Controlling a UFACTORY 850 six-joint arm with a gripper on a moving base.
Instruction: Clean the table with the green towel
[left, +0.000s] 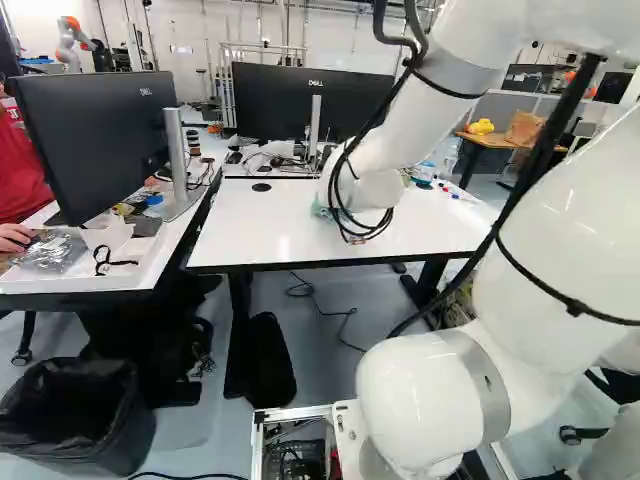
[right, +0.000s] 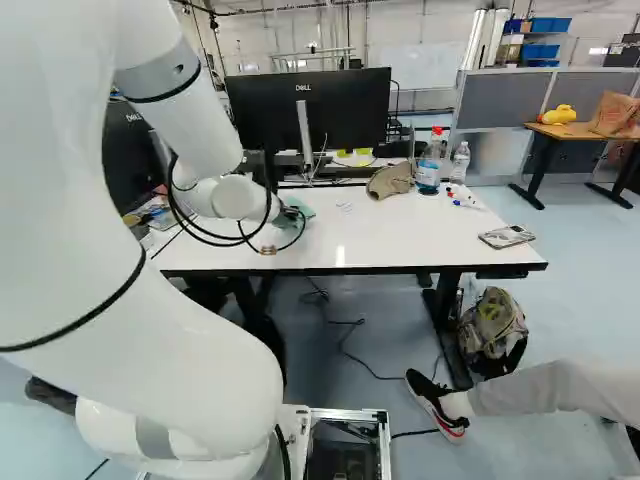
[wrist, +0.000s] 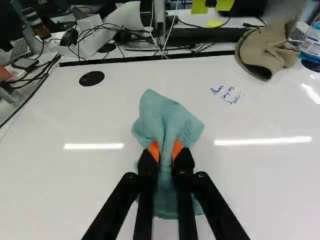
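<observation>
The gripper (right: 288, 213) has its two fingers closed in on a bunched ridge of the green towel (wrist: 167, 117), one orange pad (wrist: 154, 150) on each side of the cloth. The towel is over the white table (wrist: 105, 117), spreading ahead of the fingers and under them; the fingers cover part of it, and whether its underside is flat against the top cannot be made out. In the left base view the arm (left: 420, 120) hides the gripper and leaves only a sliver of towel showing.

Ahead of the towel and to one side is some blue writing (wrist: 227, 94) (small, slanted and hard to read). Beyond it, at the table's far edge, sits a crumpled beige cap (wrist: 267, 50), with a blue-labelled bottle (right: 430, 165) just beside it, cut off in the wrist view. A clear bottle (right: 460, 163) and several markers (right: 466, 201) are nearby. A person's leg (right: 540, 388) enters at the right of the right base view, the rest out of sight.
</observation>
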